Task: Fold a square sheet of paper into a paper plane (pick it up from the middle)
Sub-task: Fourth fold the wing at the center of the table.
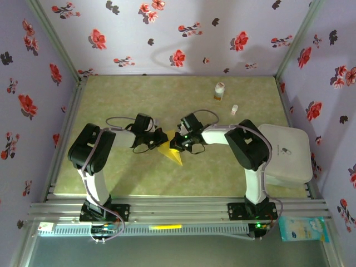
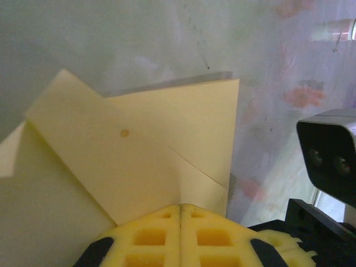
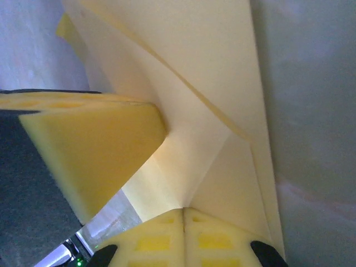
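The square sheet of paper (image 1: 171, 152) is mustard yellow and folded into a pointed shape, its tip toward the near edge of the table's middle. My left gripper (image 1: 158, 139) pinches its left side and my right gripper (image 1: 179, 144) its right side. In the left wrist view the creased paper (image 2: 156, 144) runs into the seam of my shut left gripper (image 2: 181, 207). From the right wrist, layered folds of the paper (image 3: 206, 83) rise from my shut right gripper (image 3: 183, 210). The left gripper's yellow pad (image 3: 89, 150) sits close on the left.
A small white-and-orange bottle (image 1: 219, 92) stands at the back right, with a tiny white cap-like thing (image 1: 235, 109) near it. A white lidded box (image 1: 285, 151) lies at the table's right edge. Floral walls close in three sides.
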